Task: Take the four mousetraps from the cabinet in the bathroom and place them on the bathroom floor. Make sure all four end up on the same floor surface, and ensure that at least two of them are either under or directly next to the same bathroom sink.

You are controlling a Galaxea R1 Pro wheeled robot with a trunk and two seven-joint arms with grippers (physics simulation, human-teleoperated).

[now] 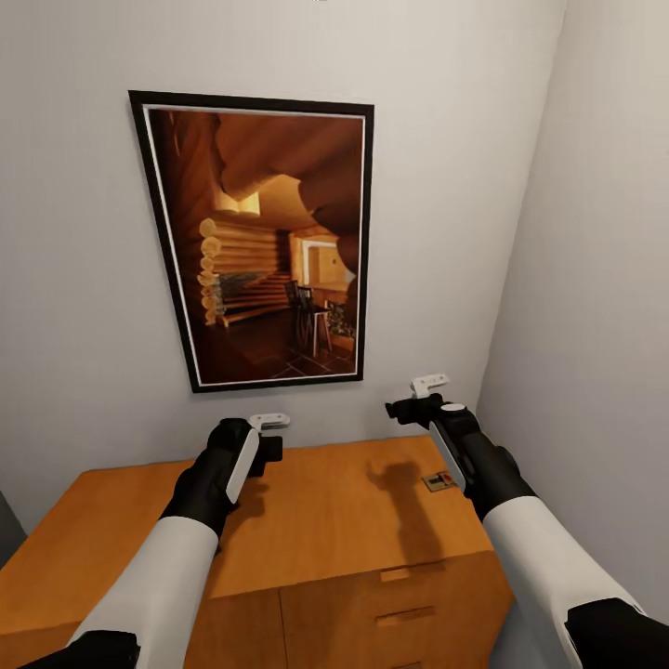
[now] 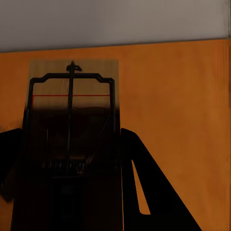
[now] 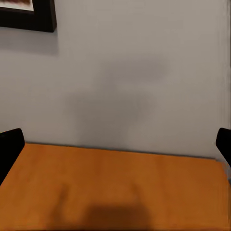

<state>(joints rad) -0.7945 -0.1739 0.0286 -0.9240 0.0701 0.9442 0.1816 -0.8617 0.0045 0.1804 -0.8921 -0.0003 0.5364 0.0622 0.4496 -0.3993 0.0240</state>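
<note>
Mousetrap (image 2: 72, 139) sits clamped between the left gripper (image 2: 72, 192) fingers, its wire frame and red line facing up, above the orange cabinet (image 1: 325, 520) top. Right gripper (image 3: 115, 149) hovers over the same top, jaws spread wide, gripping nothing. Another mousetrap (image 1: 439, 480) lies flat just beside the right wrist.
</note>
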